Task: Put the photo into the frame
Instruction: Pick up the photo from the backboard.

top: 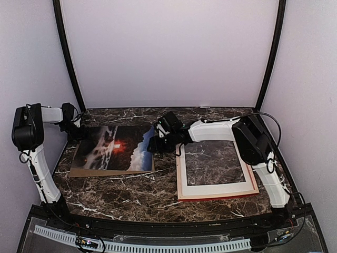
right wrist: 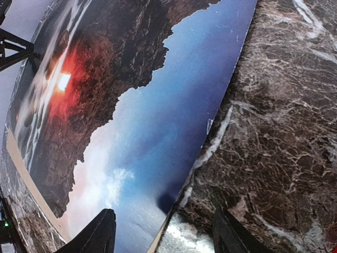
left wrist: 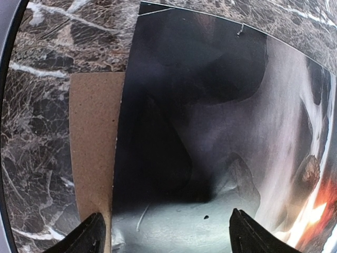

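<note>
The photo (top: 113, 147), dark rocks and water with a red-orange glow, lies face up on the left of the table. My left gripper (top: 78, 132) hovers low over its far left corner. In the left wrist view that gripper (left wrist: 168, 237) is open, one finger over brown cardboard, the other over the photo (left wrist: 210, 105). My right gripper (top: 151, 145) is at the photo's right edge. In the right wrist view it (right wrist: 164, 237) stands open, straddling the edge of the photo (right wrist: 131, 105). The frame (top: 216, 190) lies flat on the right, pale side up, with red showing at its edges.
A brown cardboard backing board (top: 105, 172) lies under the photo, sticking out at its left (left wrist: 95, 132) and near sides. The dark marble table (top: 137, 195) shows through the frame's pane. Black tent poles and pale walls close the back and sides.
</note>
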Controlling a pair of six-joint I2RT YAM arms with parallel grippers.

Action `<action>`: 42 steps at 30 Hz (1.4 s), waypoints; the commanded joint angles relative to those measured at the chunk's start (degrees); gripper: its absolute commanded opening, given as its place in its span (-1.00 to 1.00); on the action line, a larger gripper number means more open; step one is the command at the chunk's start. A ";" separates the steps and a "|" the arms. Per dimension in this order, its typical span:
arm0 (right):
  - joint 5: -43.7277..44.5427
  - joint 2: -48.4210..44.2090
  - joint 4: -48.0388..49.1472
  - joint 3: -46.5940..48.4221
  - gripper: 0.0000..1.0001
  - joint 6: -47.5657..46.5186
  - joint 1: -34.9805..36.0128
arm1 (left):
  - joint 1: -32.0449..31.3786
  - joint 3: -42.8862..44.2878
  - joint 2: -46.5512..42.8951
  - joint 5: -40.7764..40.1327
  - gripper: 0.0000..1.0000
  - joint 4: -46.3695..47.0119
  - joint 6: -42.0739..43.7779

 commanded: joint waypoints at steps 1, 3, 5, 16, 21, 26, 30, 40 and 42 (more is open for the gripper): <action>-1.54 2.43 1.91 2.52 0.29 4.08 0.05 | 0.22 -0.34 0.95 2.75 0.61 -2.30 0.24; -1.65 2.65 2.23 2.93 0.28 5.52 0.05 | 0.13 -0.72 0.82 3.94 0.55 -2.62 0.16; -1.89 2.80 2.72 2.83 0.28 6.98 -0.04 | 0.03 -1.48 0.41 5.39 0.50 -2.64 -0.14; -4.70 -0.22 11.10 -4.73 0.24 14.58 -2.05 | -0.43 -5.32 -2.31 10.89 0.32 -2.41 -1.68; -8.15 -1.93 16.40 -8.65 0.19 18.02 -3.57 | -1.20 -7.02 -3.09 11.76 0.28 -2.06 -2.03; -11.80 -3.02 20.93 -11.19 0.13 20.58 -4.47 | -2.76 -7.77 -3.28 11.55 0.25 -1.94 -2.24; -13.67 -4.32 24.46 -13.57 0.06 22.36 -5.10 | -3.70 -7.80 -3.51 11.07 0.24 -1.86 -2.46; -16.85 -6.13 27.75 -14.53 -0.29 22.35 -6.33 | -4.66 -7.98 -4.10 10.68 0.23 -1.47 -2.78; -17.40 -6.49 28.31 -14.88 -0.33 22.29 -6.54 | -4.65 -8.06 -4.20 10.57 0.22 -1.41 -2.85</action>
